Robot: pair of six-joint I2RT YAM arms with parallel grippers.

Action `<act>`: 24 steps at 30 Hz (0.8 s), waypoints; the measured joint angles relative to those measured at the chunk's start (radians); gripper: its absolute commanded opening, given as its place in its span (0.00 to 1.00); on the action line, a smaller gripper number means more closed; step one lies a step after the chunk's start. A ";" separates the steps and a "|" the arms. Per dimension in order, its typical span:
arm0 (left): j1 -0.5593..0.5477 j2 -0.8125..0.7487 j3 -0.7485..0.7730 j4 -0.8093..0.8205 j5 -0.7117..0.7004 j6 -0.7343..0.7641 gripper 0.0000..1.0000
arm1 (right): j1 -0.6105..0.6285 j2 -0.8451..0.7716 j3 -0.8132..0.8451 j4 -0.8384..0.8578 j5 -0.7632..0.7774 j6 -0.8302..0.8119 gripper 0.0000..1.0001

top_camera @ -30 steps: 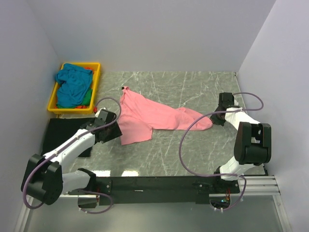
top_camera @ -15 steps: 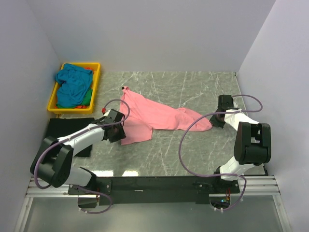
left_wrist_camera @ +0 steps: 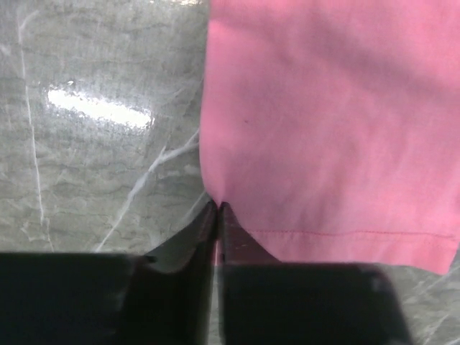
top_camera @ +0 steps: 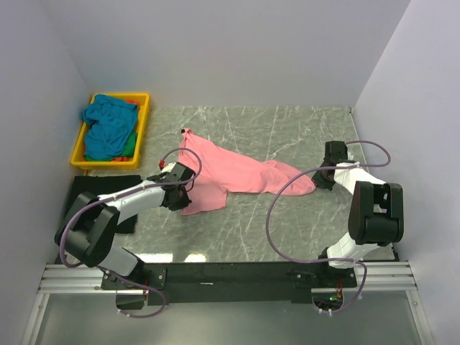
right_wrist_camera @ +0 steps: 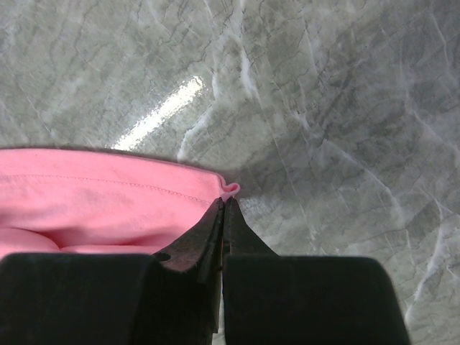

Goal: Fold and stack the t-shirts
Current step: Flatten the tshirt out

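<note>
Overhead only: my whole pink t-shirt (top_camera: 230,172) lies rumpled across the middle of the marble table (top_camera: 287,230), stretched between my two arms. Each wrist camera catches just an edge of it.
Left wrist only: my left gripper (left_wrist_camera: 215,208) has its fingers pressed together with no gap. The hemmed corner of the pink cloth runs in between the tips, and a stitched hem line leads off to the right.
Right wrist only: my right gripper (right_wrist_camera: 224,205) is pinched just as tight, with a small curl of pink hem poking out past the tips and bare marble beyond.
Where I hold it: the left gripper is at the shirt's near left corner and the right gripper at its right end, both low on the table.
Around: a yellow tray (top_camera: 141,122) sits at the far left, heaped with a teal t-shirt (top_camera: 106,122). A bit of green cloth (top_camera: 129,151) and a scrap of orange-red cloth (top_camera: 131,103) show at its edges. A folded black t-shirt lies on the table just in front of the tray.
In the way: my left arm crosses the black t-shirt, and the right arm's cable (top_camera: 277,208) loops over the table near the shirt's right end.
Hard to tell: how much cloth sits inside either pinch, since my own fingers cover it; what lies under the teal heap; whether the pink shirt is doubled near its middle.
</note>
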 measured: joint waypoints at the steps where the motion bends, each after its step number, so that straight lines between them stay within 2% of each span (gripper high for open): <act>1: -0.002 0.002 0.000 0.001 -0.003 -0.009 0.01 | 0.000 0.000 0.000 0.000 -0.002 0.000 0.00; 8: 0.007 -0.013 0.005 -0.042 -0.042 -0.024 0.01 | 0.000 0.003 0.002 -0.006 -0.013 0.001 0.00; 11: 0.083 -0.037 0.058 -0.127 -0.062 0.000 0.01 | 0.000 0.004 0.022 -0.037 -0.015 0.005 0.00; 14: 0.219 -0.051 0.261 -0.220 -0.076 0.054 0.01 | 0.000 0.004 0.079 -0.084 -0.019 0.012 0.00; 16: 0.291 -0.048 0.455 -0.238 -0.088 0.095 0.01 | 0.000 0.004 0.157 -0.129 -0.030 0.019 0.00; 18: 0.346 -0.020 0.722 -0.283 -0.104 0.137 0.01 | 0.001 0.004 0.270 -0.177 -0.046 0.029 0.00; 21: 0.370 0.030 1.057 -0.320 -0.121 0.178 0.01 | 0.004 0.004 0.462 -0.237 -0.064 0.042 0.00; 24: 0.369 0.043 1.278 -0.350 -0.125 0.203 0.01 | 0.010 -0.021 0.625 -0.266 -0.069 0.046 0.00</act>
